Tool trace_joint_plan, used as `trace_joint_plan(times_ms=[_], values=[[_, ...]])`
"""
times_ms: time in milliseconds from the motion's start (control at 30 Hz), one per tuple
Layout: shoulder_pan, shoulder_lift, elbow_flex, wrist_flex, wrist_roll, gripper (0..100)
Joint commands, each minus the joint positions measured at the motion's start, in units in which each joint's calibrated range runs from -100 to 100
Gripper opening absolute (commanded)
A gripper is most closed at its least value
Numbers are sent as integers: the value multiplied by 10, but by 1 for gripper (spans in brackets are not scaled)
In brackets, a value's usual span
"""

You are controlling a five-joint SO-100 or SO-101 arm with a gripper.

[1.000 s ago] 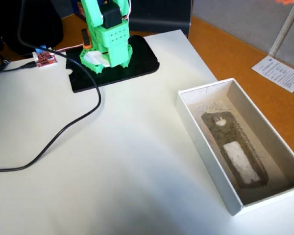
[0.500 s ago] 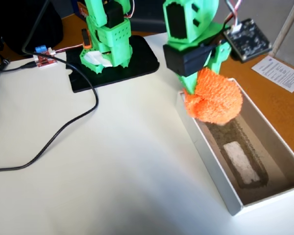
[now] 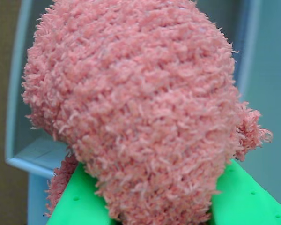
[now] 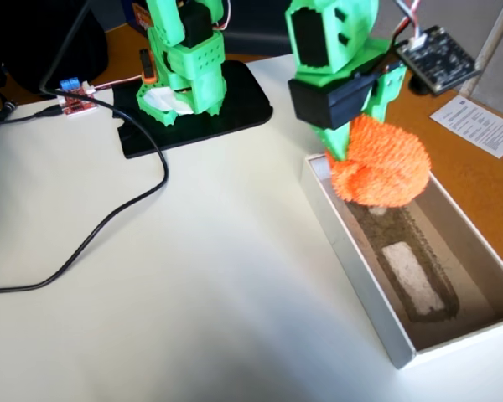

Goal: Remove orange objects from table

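Note:
The orange fuzzy lump (image 4: 384, 165) hangs in my green gripper (image 4: 350, 161), which is shut on it, above the far-left end of the white cardboard box (image 4: 352, 260). The lump is off the white table (image 4: 193, 285). In the wrist view the lump (image 3: 136, 98) fills most of the frame. My gripper (image 3: 159, 208) shows as two green fingers (image 3: 77, 201) pressing it from the bottom left and bottom right. The box rim (image 3: 33, 164) shows behind it.
The arm's base stands on a black plate (image 4: 239, 109) at the back. A black cable (image 4: 109, 226) curls across the table's left side from a small red circuit board (image 4: 75, 102). A paper sheet (image 4: 478, 126) lies on the wooden surface at right.

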Motion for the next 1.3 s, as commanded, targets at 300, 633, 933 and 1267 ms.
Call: trace_joint_plan(times_ms=[300,633,933,1267], values=[[75,-45,10,-37,35,0],[60,-19,-27,-64,45,0],[-107,-6,-142,-142,72,0],[-376,47,-165,-425,164,32]])
